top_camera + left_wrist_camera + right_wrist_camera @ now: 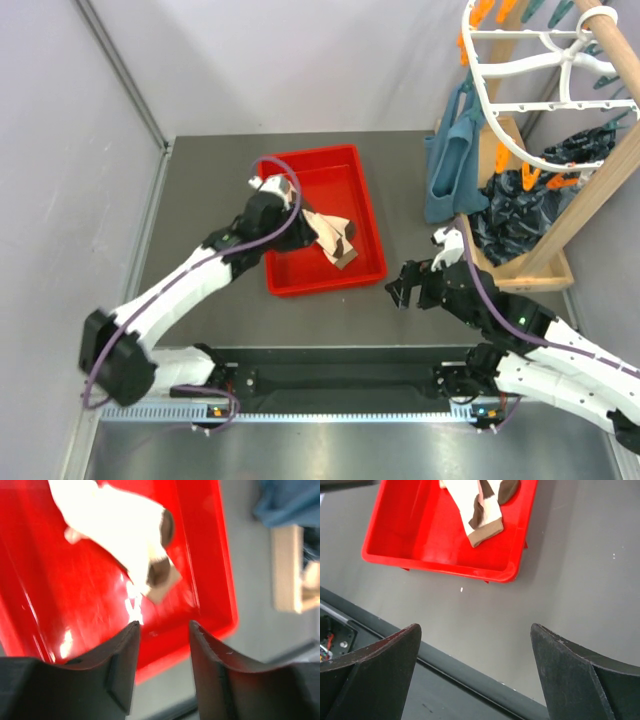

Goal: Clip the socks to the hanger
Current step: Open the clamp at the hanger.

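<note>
Cream socks (335, 240) with brown toe and heel patches lie bunched in the red tray (372, 262). My left gripper (303, 228) hovers over the tray just left of them. In the left wrist view the socks (125, 525) lie beyond my left gripper (164, 625), whose jaws are open with nothing between them. Right of the tray, my right gripper (403, 283) stands wide open above the table. In its own view my right gripper (476, 630) is empty, with the socks (480, 505) far ahead. The white round hanger (540, 90) with orange and teal pegs hangs top right.
A slanted wooden pole (600, 150) carries the hanger. Below it hang a teal-blue cloth (450, 170) and a dark patterned fabric (520, 210) over a wooden base (530, 275). Grey walls close in the left and back sides.
</note>
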Tool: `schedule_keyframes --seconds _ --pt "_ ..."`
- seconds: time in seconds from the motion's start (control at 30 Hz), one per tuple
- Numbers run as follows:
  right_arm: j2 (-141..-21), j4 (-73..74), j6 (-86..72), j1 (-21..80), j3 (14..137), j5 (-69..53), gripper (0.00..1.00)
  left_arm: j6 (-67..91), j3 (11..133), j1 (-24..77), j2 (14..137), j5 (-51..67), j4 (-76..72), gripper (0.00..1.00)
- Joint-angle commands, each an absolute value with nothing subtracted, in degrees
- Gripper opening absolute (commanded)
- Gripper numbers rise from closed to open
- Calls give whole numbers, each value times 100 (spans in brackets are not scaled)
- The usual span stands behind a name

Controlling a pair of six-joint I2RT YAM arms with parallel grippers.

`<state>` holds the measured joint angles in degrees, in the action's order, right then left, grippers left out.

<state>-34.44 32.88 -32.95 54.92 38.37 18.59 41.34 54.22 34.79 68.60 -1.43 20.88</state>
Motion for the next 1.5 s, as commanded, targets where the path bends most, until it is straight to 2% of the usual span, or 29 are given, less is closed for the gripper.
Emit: schedule_keyframes --seconds 0.0,0.17,0.2,0.27,0.3,0.4,0.57,0.63,0.73,0.8,1.03,1.23,1.3,1.47 --pt "-3445 3261 -3243 5449 4184 1855 91 3797 6360 3445 7925 -597 2461 46" --pt "-3480 3305 -3305 5449 4175 1758 91 4103 7267 3419 9411 -869 2575 43" --pt "-3498 3357 -3322 5449 4184 1749 91 4122 7547 3402 9596 -844 2636 41" --pt "-3498 3427 -3331 5449 4236 1732 90 4096 7978 3401 10080 -599 2794 27" --pt "-3498 3506 -3305 5449 4245 1723 90 4157 8041 3401 10255 -528 2917 23" --pt "-3515 3770 -3235 5449 4403 1723 90 4394 7560 3401 10030 -247 2237 23" --pt "-3551 4191 -2726 5449 5131 1538 88 4710 6173 3410 9221 798 600 30" --pt "-3507 4394 -2628 5449 5676 1887 88 4816 5855 3471 8913 1193 -418 34" --pt "-3454 4807 -2426 5449 6449 2571 88 4572 5642 3805 8631 1529 -1306 50" --pt "-3498 5175 -2461 5449 7080 3030 88 4299 5914 4216 8578 1407 -1476 58" --pt "-4506 6494 -2768 5449 9147 4963 86 2990 6890 5159 9297 1266 -3074 63" --pt "-5115 6803 -2654 5449 9984 5439 83 3111 7619 5264 10607 2168 -5393 62" --pt "-5211 6794 -2593 5449 10107 5616 79 3085 7988 5370 11090 2101 -5921 61" --pt "-5519 6750 -2268 5379 10564 5853 73 2699 9175 5615 11934 1812 -5766 61"
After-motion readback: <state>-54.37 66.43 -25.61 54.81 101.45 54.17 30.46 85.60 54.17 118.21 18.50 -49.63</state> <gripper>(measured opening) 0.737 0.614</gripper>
